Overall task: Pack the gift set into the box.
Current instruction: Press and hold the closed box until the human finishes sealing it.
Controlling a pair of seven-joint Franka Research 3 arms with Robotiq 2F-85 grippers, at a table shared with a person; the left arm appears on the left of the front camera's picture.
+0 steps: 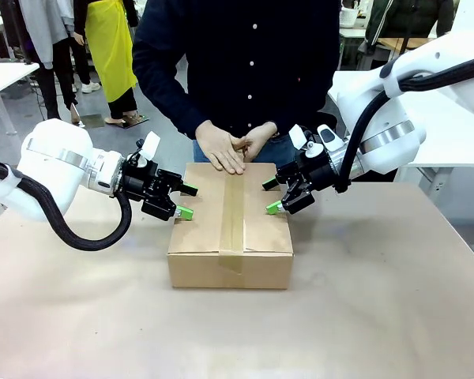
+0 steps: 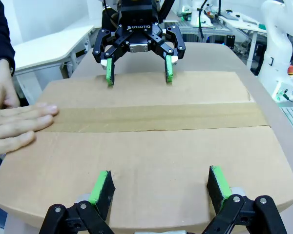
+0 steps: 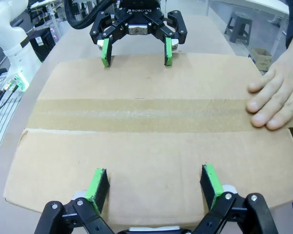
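Observation:
The box [image 1: 231, 229] is a brown cardboard carton in the middle of the table, its flaps closed and a strip of brown tape [image 1: 232, 209] along the centre seam. A person's hands [image 1: 233, 146] press on its far end. My left gripper [image 1: 186, 200] is open at the box's left top edge, fingertips over the lid. My right gripper [image 1: 271, 196] is open at the right top edge. In the left wrist view my own gripper [image 2: 160, 185] hovers over the lid [image 2: 151, 146], facing the right gripper [image 2: 138, 72]. The right wrist view mirrors this: own gripper [image 3: 154, 181], left gripper [image 3: 136, 51]. The gift set is hidden.
The tan table [image 1: 379, 316] has free room in front of and beside the box. The person stands at the far edge. White tables [image 1: 4, 75] and other people stand in the background on the left.

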